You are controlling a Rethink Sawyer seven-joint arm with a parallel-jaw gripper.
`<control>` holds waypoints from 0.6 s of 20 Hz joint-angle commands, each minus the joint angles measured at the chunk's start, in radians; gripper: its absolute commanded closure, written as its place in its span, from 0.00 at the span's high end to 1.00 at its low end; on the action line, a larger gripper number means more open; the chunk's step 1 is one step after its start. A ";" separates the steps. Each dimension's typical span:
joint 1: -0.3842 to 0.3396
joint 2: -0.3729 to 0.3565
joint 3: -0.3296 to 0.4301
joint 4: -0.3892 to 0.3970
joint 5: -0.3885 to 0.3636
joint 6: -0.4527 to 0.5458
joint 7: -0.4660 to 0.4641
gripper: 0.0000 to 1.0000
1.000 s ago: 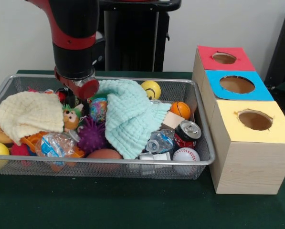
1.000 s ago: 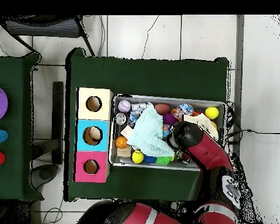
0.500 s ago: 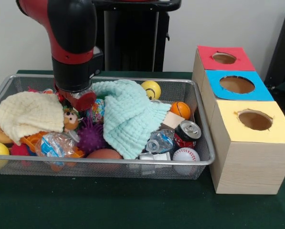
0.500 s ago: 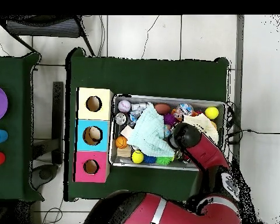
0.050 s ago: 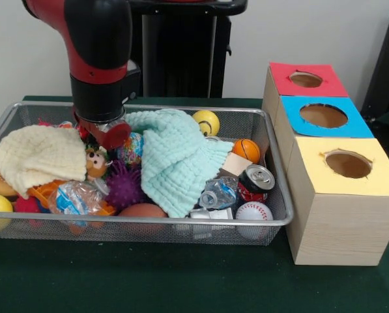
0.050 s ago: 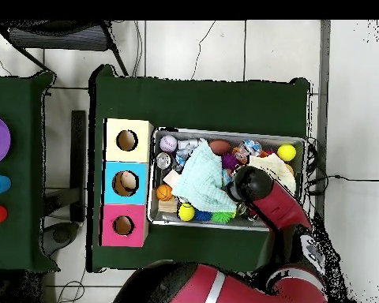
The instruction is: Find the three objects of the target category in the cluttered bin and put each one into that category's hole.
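Below the hand (image 5: 109, 134), whose grip state is hidden, a small plush toy (image 5: 98, 161) lies in the wire bin (image 5: 272, 195), likely soft, light, best pinched around its body.

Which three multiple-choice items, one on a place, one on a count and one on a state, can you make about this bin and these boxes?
1. Where in the wire bin, in the front view, does the baseball lie?
A. in the near right corner
B. under the cream cloth
C. at the far left wall

2. How many boxes with a hole stand beside the bin?
A. two
B. three
C. four

3. How does the soda can lie?
A. crushed flat
B. upright on its base
C. tilted, its top showing

Answers:
1 A: it rests by the front rim at the right end.
2 B: a red box, a blue box and a yellow box stand in a row.
3 C: its silver top faces up and sideways.
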 commanded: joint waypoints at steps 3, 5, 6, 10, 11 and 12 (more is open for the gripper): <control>0.058 -0.021 0.023 -0.007 0.013 0.124 0.224 1.00; 0.070 -0.035 0.011 -0.017 0.012 0.150 0.225 1.00; 0.077 -0.037 0.004 -0.024 0.013 0.162 0.227 1.00; 0.081 -0.032 0.007 -0.057 0.023 0.184 0.229 1.00; 0.082 -0.029 0.009 -0.065 0.026 0.183 0.230 1.00; 0.088 -0.027 0.005 -0.076 0.026 0.193 0.232 1.00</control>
